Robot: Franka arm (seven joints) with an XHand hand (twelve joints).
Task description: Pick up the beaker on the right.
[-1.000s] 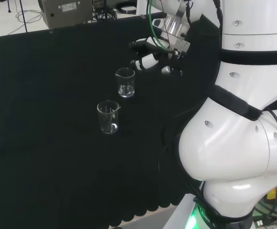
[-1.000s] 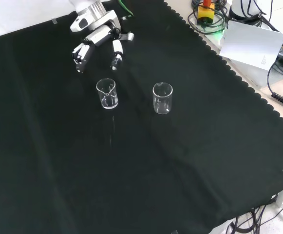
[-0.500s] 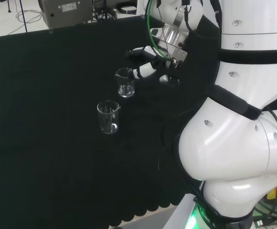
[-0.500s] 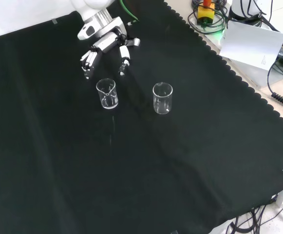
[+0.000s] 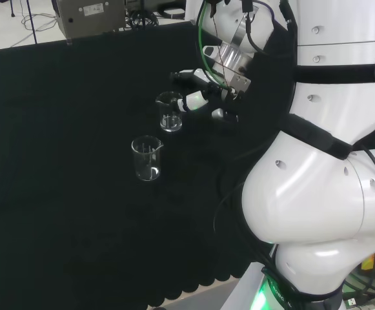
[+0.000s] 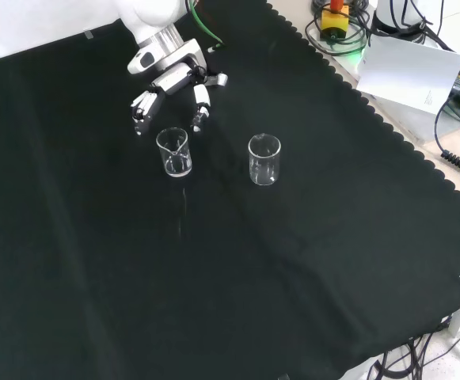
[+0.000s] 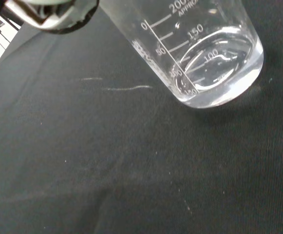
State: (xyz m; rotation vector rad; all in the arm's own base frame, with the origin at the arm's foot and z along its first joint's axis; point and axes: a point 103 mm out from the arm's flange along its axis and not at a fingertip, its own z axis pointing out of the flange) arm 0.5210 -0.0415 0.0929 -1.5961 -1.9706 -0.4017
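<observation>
Nearby, second beaker [image 6: 264,159] well apart from spread hand [image 6: 171,85] just short of the near beaker [image 6: 174,152].

Clear beaker [image 5: 170,111] — upright on cloth

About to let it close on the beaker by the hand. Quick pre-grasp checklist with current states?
1. Target beaker upright on the black cloth: ok.
2. Hand open, fingers spread toward it: ok.
3. Fingers either side of the beaker: not ok; in the front view they stop just short of its rim.
4. Second beaker apart from the approach path: ok.
5. Target beaker empty: not ok; clear liquid in it.
6. Contact with the glass: cannot tell from the head view, where the fingers overlap it.
</observation>
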